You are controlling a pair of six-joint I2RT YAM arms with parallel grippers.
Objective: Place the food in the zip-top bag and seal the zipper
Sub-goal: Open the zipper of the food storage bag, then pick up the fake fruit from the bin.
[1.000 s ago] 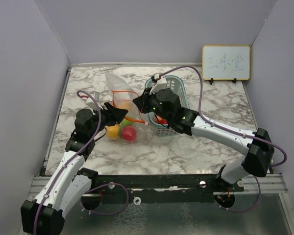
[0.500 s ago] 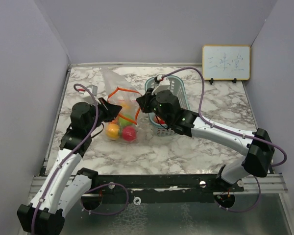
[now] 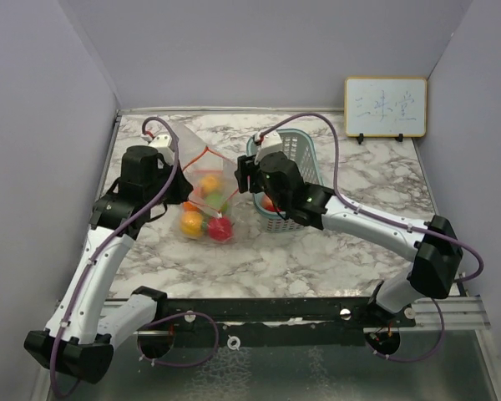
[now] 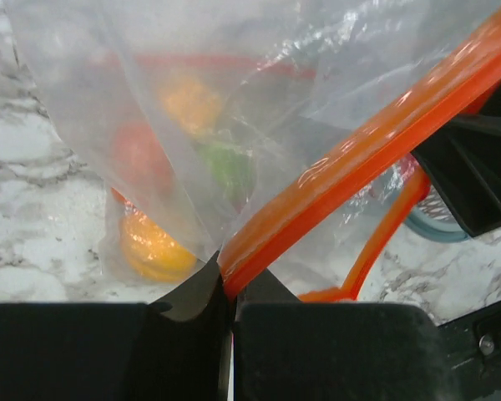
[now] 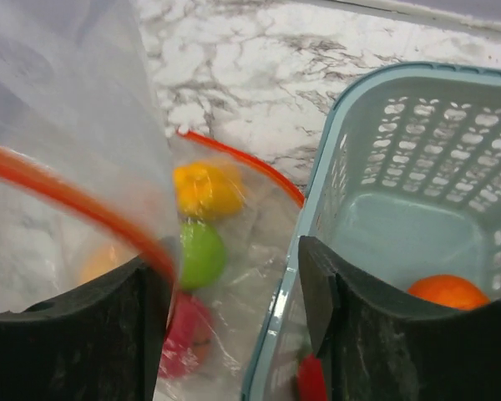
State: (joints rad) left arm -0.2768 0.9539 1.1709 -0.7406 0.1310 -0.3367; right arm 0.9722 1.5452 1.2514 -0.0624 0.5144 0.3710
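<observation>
The zip-top bag (image 3: 202, 171) hangs lifted by its mouth in the middle left of the table, and its bottom rests on the marble. My left gripper (image 4: 226, 291) is shut on the orange zipper (image 4: 376, 142) at one end. Food lies inside the bag: a yellow fruit (image 5: 204, 189), a green one (image 5: 202, 253), a red one (image 3: 220, 229) and an orange one (image 4: 150, 248). My right gripper (image 5: 234, 301) stands open beside the bag's other end, between bag and basket. The blurred zipper (image 5: 63, 199) runs against its left finger (image 5: 146, 322).
A teal mesh basket (image 3: 306, 139) stands right of the bag, touching it, with an orange fruit (image 5: 449, 292) and a red one (image 5: 311, 380) inside. A small whiteboard (image 3: 385, 107) leans on the back wall at the right.
My left gripper shut on the zipper and drew it up and back to the left, lifting the bag. My right gripper opened and let go of the strip.
</observation>
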